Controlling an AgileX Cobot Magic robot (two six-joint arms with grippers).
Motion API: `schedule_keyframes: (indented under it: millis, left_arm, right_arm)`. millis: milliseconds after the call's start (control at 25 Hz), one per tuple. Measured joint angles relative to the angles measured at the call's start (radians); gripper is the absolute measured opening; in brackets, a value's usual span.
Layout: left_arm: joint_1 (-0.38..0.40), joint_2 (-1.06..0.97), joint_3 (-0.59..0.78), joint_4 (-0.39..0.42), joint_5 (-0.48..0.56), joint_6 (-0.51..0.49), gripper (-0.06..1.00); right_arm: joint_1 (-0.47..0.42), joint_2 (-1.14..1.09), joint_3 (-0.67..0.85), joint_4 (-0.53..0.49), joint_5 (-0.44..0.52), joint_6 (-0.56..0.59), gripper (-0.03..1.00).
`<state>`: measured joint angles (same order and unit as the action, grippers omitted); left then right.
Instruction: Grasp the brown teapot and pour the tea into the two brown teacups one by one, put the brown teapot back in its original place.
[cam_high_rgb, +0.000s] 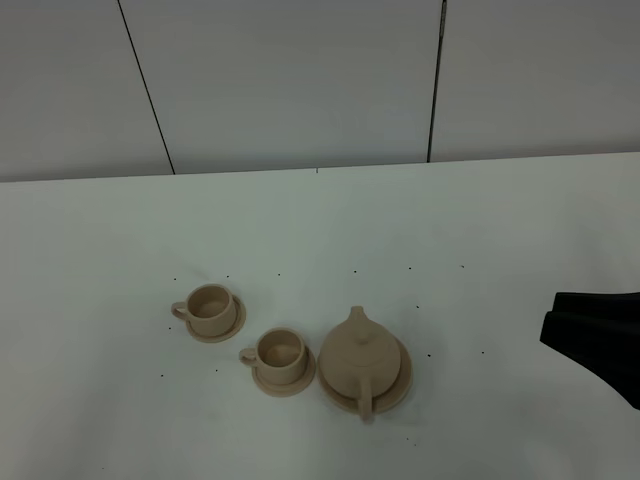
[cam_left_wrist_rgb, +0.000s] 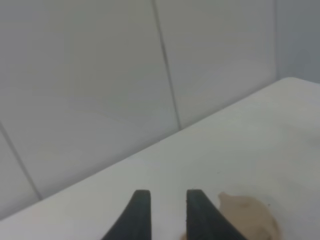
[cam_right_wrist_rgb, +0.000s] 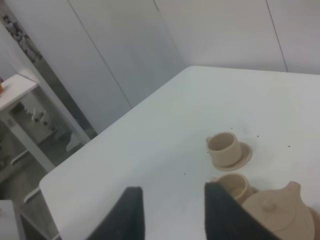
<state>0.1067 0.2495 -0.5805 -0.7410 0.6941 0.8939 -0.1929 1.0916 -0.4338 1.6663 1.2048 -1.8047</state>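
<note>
While nothing is gripped, the rounded tan ceramic teapot (cam_high_rgb: 362, 358) is seated on its wide tan saucer (cam_high_rgb: 399, 391).
The left gripper (cam_left_wrist_rgb: 167, 215), parted and empty, is shown by its wrist camera alone; the right gripper (cam_right_wrist_rgb: 172, 212), likewise parted, also overhead.

your table (cam_high_rgb: 500, 220): plain white, few tiny dark specks | left small saucer (cam_high_rgb: 238, 318) | second small saucer (cam_high_rgb: 285, 388) just beside it | big saucer (cam_high_rgb: 393, 397) rightmost
</note>
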Motion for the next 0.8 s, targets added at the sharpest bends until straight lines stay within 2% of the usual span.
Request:
schedule_keyframes:
  millis: [280, 480, 640, 800]
  left_arm:
    - [0.0, -0.156, 0.016, 0.271, 0.01, -0.27, 0.24]
    - [0.0, -0.248, 0.016, 0.424, 0.085, -0.409, 0.24]
    - [0.0, -0.254, 0.016, 0.476, 0.2, -0.469, 0.24]
    - [0.0, -0.255, 0.016, 0.482, 0.226, -0.496, 0.24]
  right_arm:
    - [0.0, 0.0, 0.0, 0.0, 0.0, 0.0, 0.29]
    - [0.0, 0.0, 0.0, 0.0, 0.0, 0.0, 0.29]
    - [0.0, 0.0, 0.0, 0.0, 0.0, 0.001, 0.29]
    - [0.0, 0.0, 0.0, 0.0, 0.0, 0.001, 0.29]
